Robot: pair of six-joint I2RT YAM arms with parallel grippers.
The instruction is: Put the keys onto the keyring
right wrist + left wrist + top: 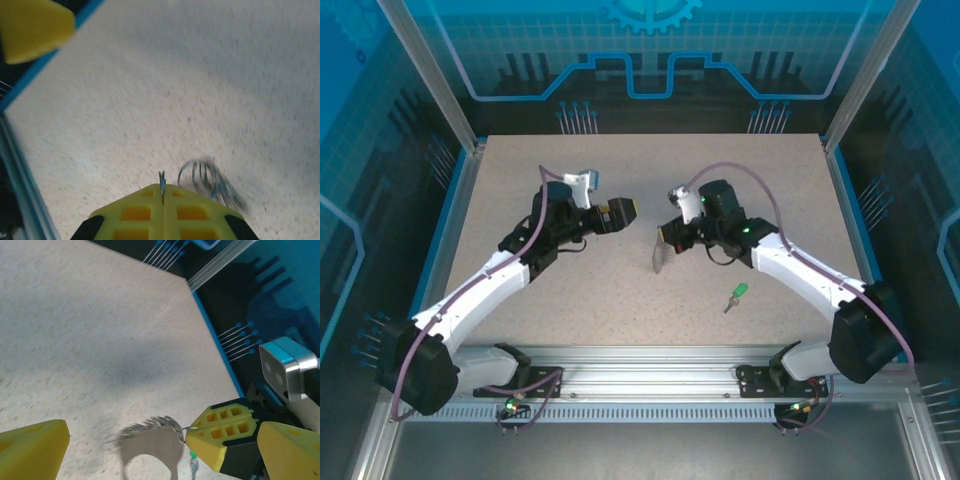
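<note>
Lower right of the top view: key [735, 296] looks light, stiff, slick; pinch its green head. Your right gripper [670, 243] clamps the dangling keyring [662, 257]; left gripper [625, 214] gapes empty.

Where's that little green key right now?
In the top view the green key lies loose on the table, right of centre towards the front edge, below-right of the right gripper holding the keyring.

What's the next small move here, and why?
Probably swing the left pincer over to the keyring and close on it. The right pincer is shut on the keyring, which dangles from it, while the left pincer is open and empty and the key lies loose on the table.
</note>
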